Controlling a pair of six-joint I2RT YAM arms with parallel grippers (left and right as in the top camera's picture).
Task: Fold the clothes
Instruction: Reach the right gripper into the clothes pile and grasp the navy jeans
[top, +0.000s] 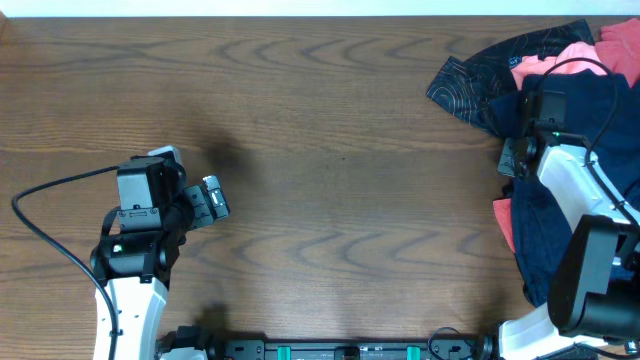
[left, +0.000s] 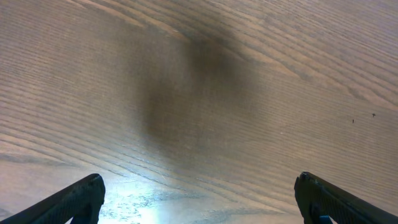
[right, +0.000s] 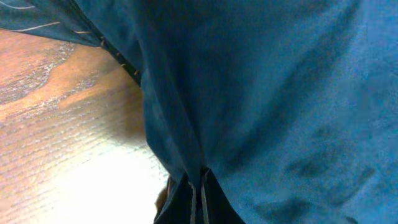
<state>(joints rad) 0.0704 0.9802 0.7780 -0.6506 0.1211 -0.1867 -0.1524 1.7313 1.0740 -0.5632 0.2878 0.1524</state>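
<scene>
A heap of clothes lies at the table's right side: a dark blue garment (top: 600, 120), a patterned navy piece (top: 470, 85) and a coral-red piece (top: 560, 60). My right gripper (top: 512, 160) is at the heap's left edge and is shut on a fold of the dark blue garment (right: 261, 93), which fills the right wrist view and hangs from the fingertips (right: 198, 186). My left gripper (top: 212, 200) is open and empty over bare wood at the left; its two fingertips (left: 199, 193) show wide apart.
The wooden table (top: 330, 150) stretches between the two arms. A black cable (top: 50, 240) loops beside the left arm. A red cloth edge (top: 503, 220) shows below the right gripper.
</scene>
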